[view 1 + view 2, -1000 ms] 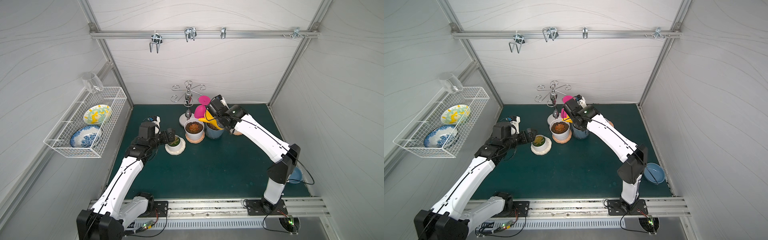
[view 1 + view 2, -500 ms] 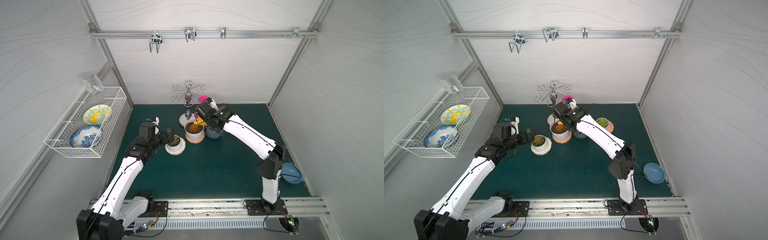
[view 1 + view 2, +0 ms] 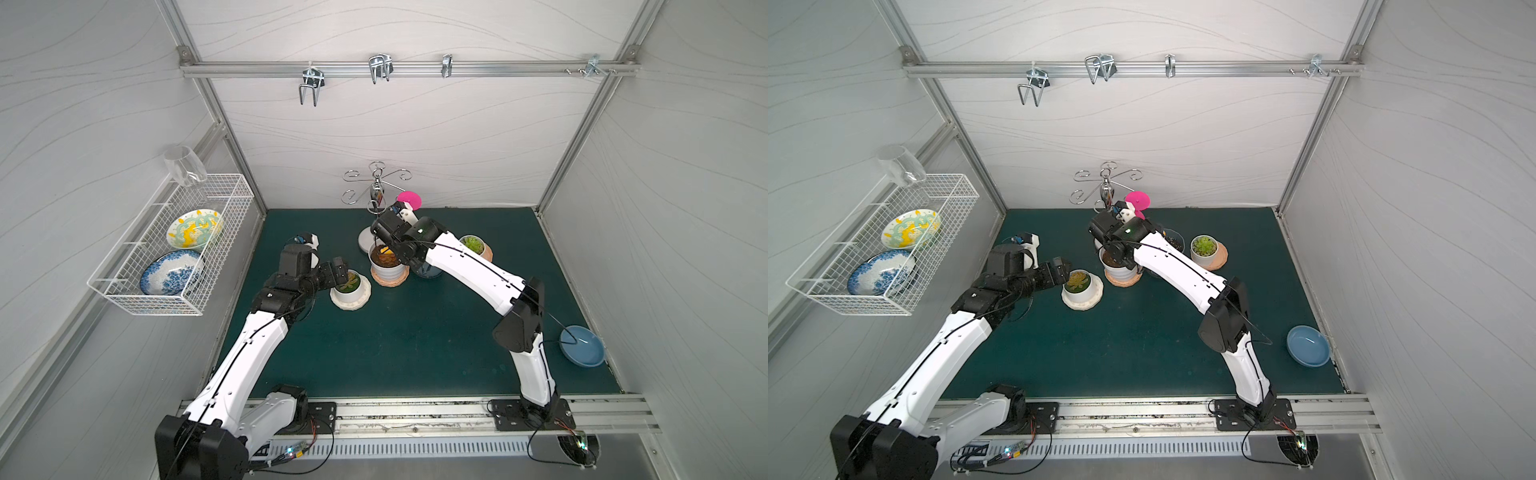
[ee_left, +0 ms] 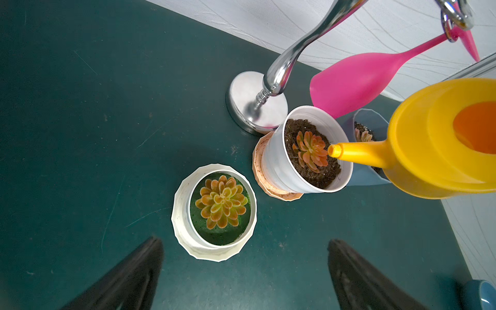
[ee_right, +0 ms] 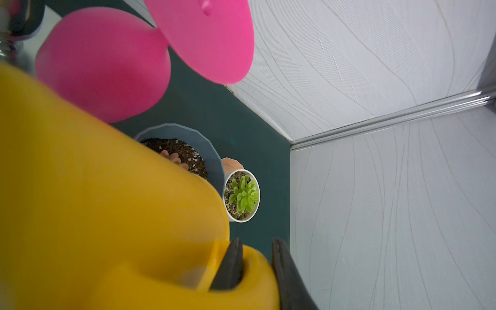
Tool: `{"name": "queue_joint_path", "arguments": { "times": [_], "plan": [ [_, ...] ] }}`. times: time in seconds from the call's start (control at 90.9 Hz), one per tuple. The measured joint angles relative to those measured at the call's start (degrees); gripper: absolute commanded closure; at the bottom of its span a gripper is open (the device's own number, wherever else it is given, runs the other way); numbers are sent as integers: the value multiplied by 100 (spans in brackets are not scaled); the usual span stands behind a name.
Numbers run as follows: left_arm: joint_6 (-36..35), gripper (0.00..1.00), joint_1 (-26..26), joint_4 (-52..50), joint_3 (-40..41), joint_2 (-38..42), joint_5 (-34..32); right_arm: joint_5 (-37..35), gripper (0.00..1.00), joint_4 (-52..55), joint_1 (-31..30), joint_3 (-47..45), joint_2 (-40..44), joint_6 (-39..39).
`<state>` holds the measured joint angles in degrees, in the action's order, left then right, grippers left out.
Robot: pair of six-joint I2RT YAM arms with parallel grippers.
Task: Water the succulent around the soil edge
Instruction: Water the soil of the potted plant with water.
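Yellow plastic watering can (image 4: 429,150), clamped in the right gripper (image 5: 256,244), aims its spout mid-rosette over the orange succulent (image 4: 310,150) in the white pot (image 3: 388,271), not the soil edge, so leaves could get soaked. Pink plastic wine glass (image 3: 409,200) at the pot's 1 o'clock might get clipped. Left gripper (image 4: 244,241) sits jaws apart.

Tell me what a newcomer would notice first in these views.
The yellow watering can stands out: the right gripper is shut on its handle, and its spout hangs over the white pot with an orange succulent, near the back of the table. Just behind, a pink glass hangs upside down from a chrome stand. The left gripper is open and empty beside a low white pot.
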<state>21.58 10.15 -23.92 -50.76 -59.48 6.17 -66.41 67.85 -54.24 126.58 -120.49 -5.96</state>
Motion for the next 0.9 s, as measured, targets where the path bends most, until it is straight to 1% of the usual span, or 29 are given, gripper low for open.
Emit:
{"name": "queue_joint_path", "arguments": {
  "times": [0.209, 0.429, 0.682, 0.902],
  "plan": [
    [2, 0, -2, -4, 0, 0, -2, -304, 100, -140, -94, 273, -243, 339],
    [4, 0, -31, -2, 0, 0, 2, -678, 100, -588, -166, 378, -538, 946],
    [7, 0, -42, -2, 0, -4, 9, -852, 100, -1106, -195, 380, -671, 1598],
    [7, 0, -57, -2, 0, -13, 28, -925, 100, -1414, -229, 389, -734, 1912]
  ]
}}
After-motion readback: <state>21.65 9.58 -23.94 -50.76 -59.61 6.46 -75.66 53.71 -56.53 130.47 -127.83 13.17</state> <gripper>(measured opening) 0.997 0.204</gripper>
